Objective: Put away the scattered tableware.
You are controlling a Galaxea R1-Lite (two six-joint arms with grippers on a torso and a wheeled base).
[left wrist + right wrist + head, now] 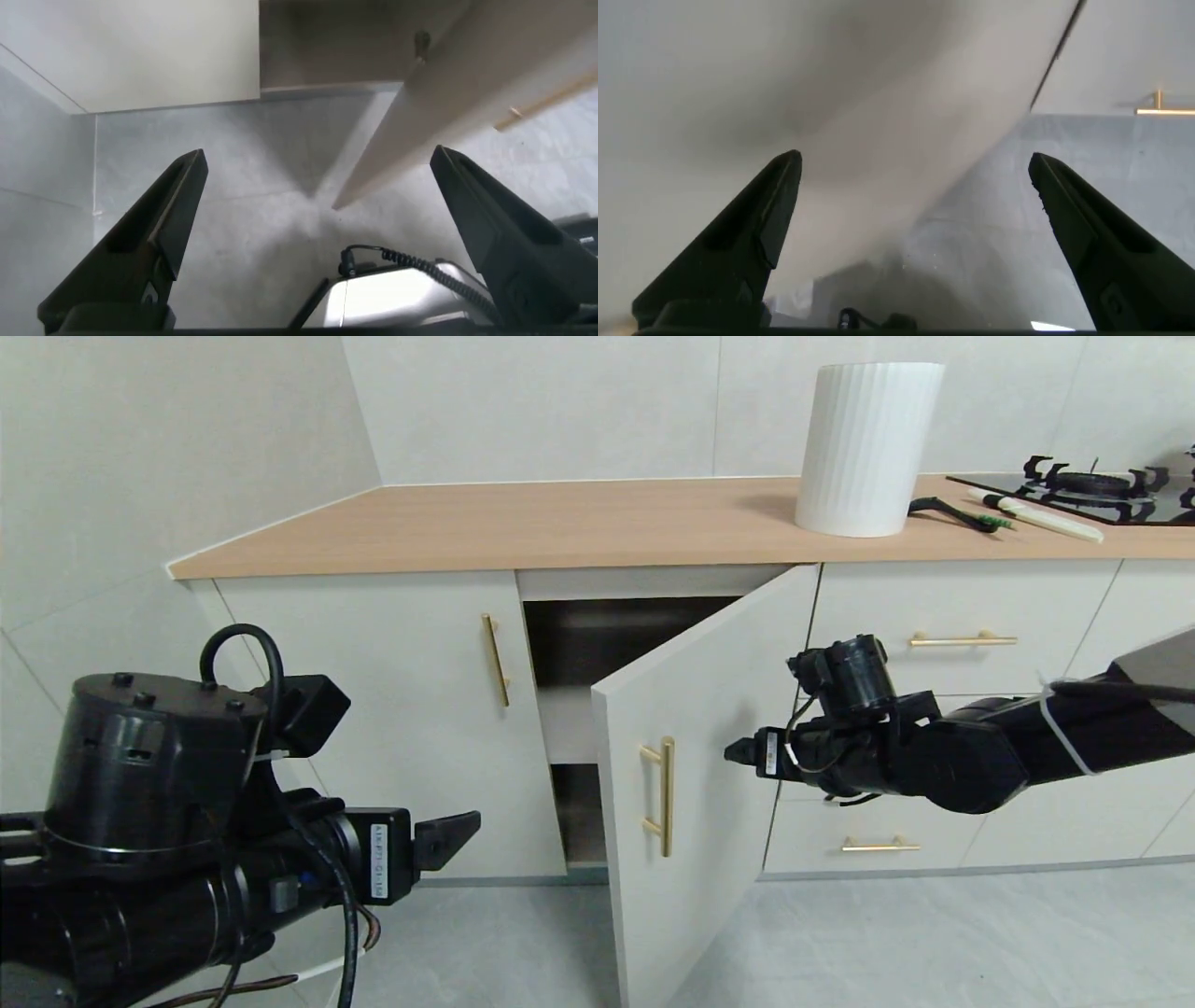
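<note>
- Tableware: white utensil [1046, 518] and black-handled utensil [943, 510] lie diagonally on the table [560, 527], beside the ribbed holder [864, 448].
- Below, cabinet door [691, 756] stands open.
- Both wide, holding nothing: left tool [318, 159], right tool [915, 159].

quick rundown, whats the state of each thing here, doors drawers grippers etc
right cabinet door: open, swung outward
left cabinet door: shut
upper drawer: shut
lower drawer: shut
left gripper: open, empty
right gripper: open, empty, close to the open door
white container: upright on the counter
utensils: lying loose on the counter
</note>
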